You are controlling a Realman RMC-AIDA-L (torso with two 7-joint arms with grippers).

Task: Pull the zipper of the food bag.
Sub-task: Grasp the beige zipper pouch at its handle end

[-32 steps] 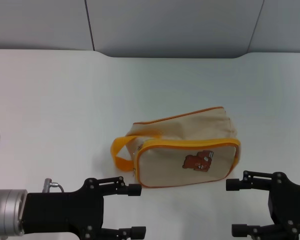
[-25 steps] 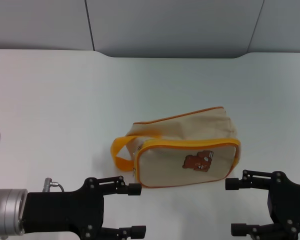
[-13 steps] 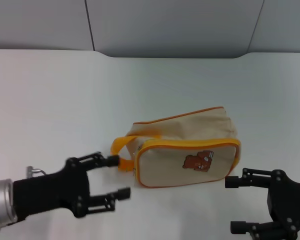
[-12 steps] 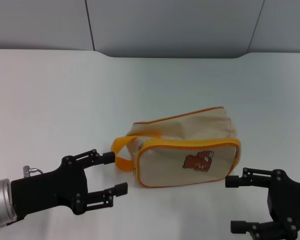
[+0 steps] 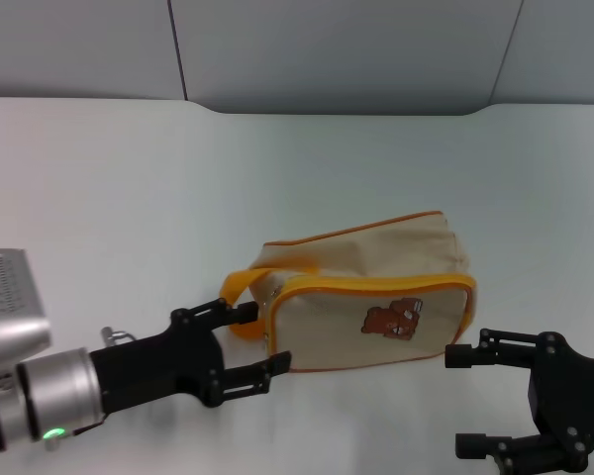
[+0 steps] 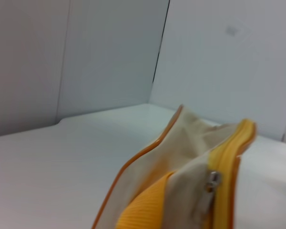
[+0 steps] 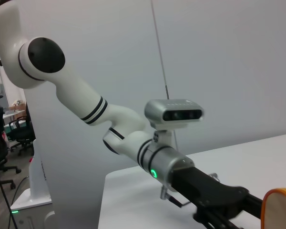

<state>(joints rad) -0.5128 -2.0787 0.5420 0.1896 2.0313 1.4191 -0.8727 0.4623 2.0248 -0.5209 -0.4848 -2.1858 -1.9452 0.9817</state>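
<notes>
The left gripper (image 5: 252, 339), jaws spread wide, is hovering at the orange strap end of the food bag (image 5: 369, 302), which is lying on the table (image 5: 129, 198). The zipper (image 6: 211, 183) pull is hanging there. The right gripper (image 5: 465, 401) is idling beside the bag, jaws apart.

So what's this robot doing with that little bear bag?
It is going for the zipper. The food bag lies on the white table, and the left gripper, fingers open, sits right at the bag's handle end, where the silver zipper pull hangs. Nothing is gripped yet. The right gripper, also open, waits beside the bag's other end, not touching it.
</notes>
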